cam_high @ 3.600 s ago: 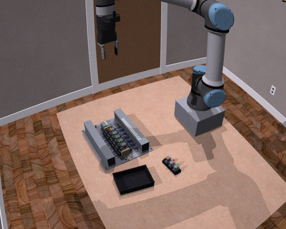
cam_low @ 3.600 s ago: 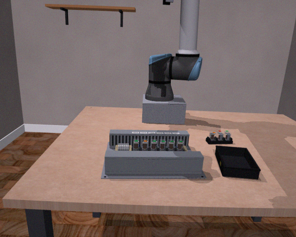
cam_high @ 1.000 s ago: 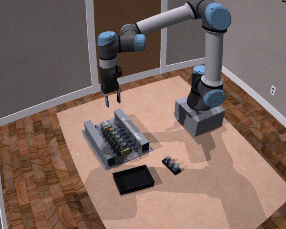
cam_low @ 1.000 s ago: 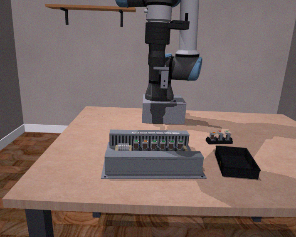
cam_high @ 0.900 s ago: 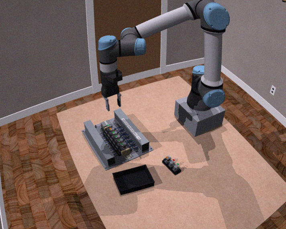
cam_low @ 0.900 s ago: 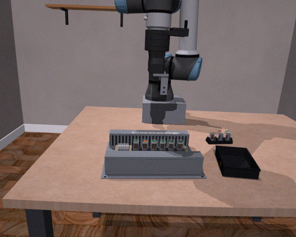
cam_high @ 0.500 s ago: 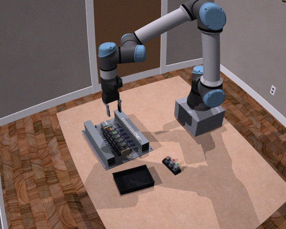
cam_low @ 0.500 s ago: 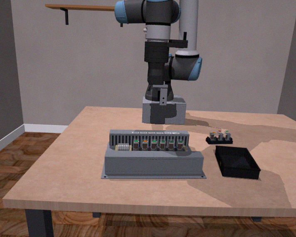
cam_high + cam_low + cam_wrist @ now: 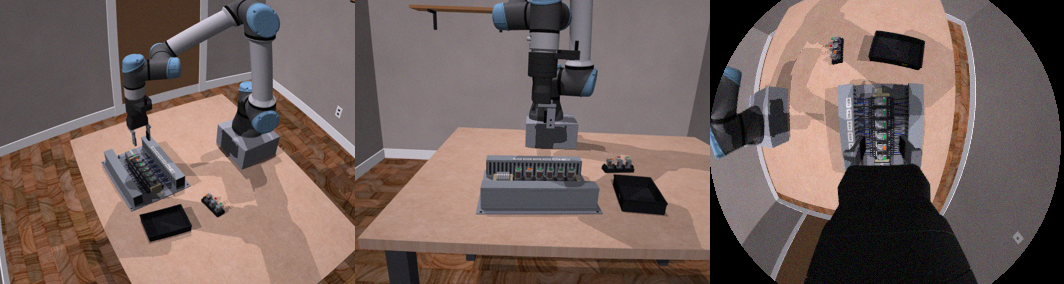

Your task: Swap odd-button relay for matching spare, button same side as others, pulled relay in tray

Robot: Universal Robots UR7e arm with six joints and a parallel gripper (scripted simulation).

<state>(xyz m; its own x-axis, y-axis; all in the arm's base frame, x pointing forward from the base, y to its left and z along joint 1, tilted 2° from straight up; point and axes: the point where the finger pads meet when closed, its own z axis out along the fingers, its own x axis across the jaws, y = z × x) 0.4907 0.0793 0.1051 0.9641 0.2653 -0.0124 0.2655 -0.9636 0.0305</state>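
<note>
A grey panel [image 9: 118, 174] [image 9: 538, 195] [image 9: 916, 98] holds a row of several relays between two wire ducts. All have green buttons except the orange-button relay [image 9: 136, 161] [image 9: 528, 174], second from one end. My gripper [image 9: 141, 141] [image 9: 549, 124] [image 9: 882, 143] is open and empty. It points down and hangs well above that end of the row. A small black holder [image 9: 213, 204] [image 9: 618, 169] [image 9: 836, 50] carries three spares with orange, red and green buttons; the green-button spare [image 9: 219, 207] [image 9: 627, 162] stands at its end. The black tray [image 9: 147, 233] [image 9: 639, 211] [image 9: 896, 49] is empty.
The robot's grey base block [image 9: 247, 147] [image 9: 551, 133] stands behind the panel. A pale terminal block [image 9: 155, 188] [image 9: 502, 176] sits at one end of the relay row. The tall ducts flank the relays on both sides.
</note>
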